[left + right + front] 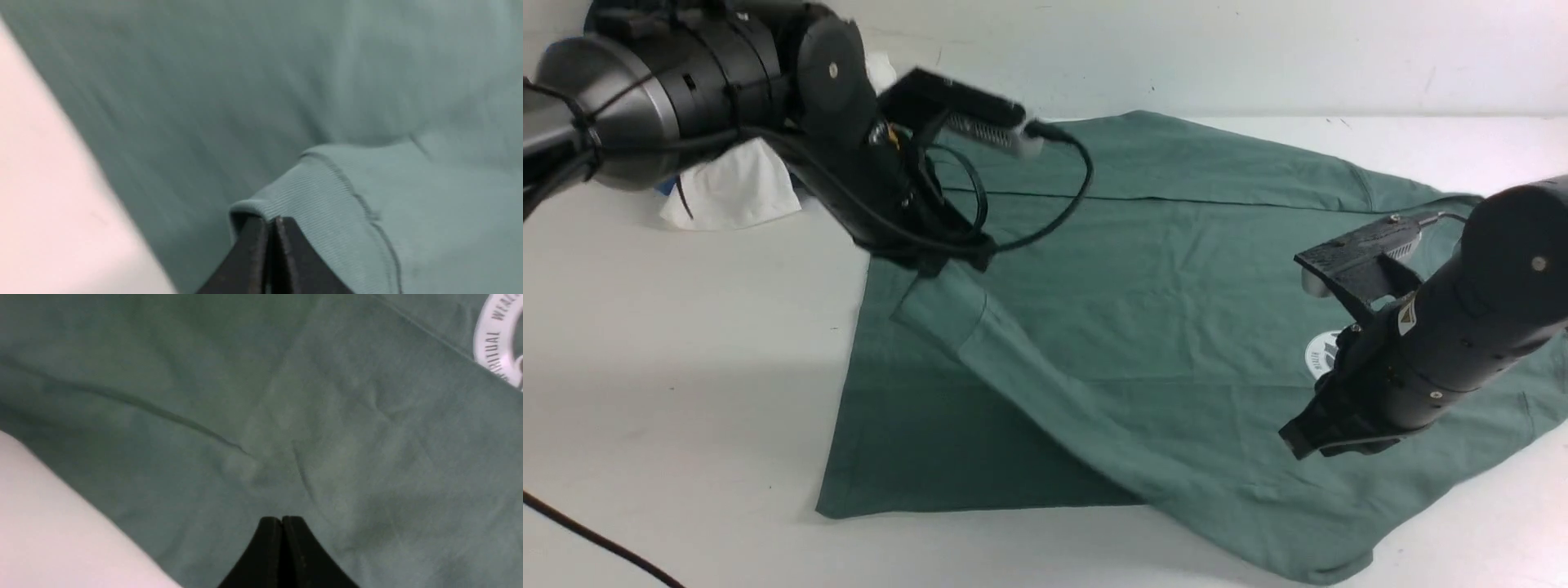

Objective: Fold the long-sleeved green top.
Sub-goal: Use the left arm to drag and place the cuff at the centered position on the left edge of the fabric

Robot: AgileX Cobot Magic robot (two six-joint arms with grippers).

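Left gripper [943, 265] pinched shut on the sleeve cuff [318, 192] of the green long-sleeved top [1160, 310].
Top lies spread on the white table [686, 367], that sleeve running diagonally across its body; right gripper [1294, 437], jaws together and holding nothing, hangs over the fabric near the round white logo [1323, 353].

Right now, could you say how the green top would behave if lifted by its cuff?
Probably floppy: the green top lies flat with soft creases, so it would drape below the cuff. Likely light, not slippery: thin matte ribbed knit.
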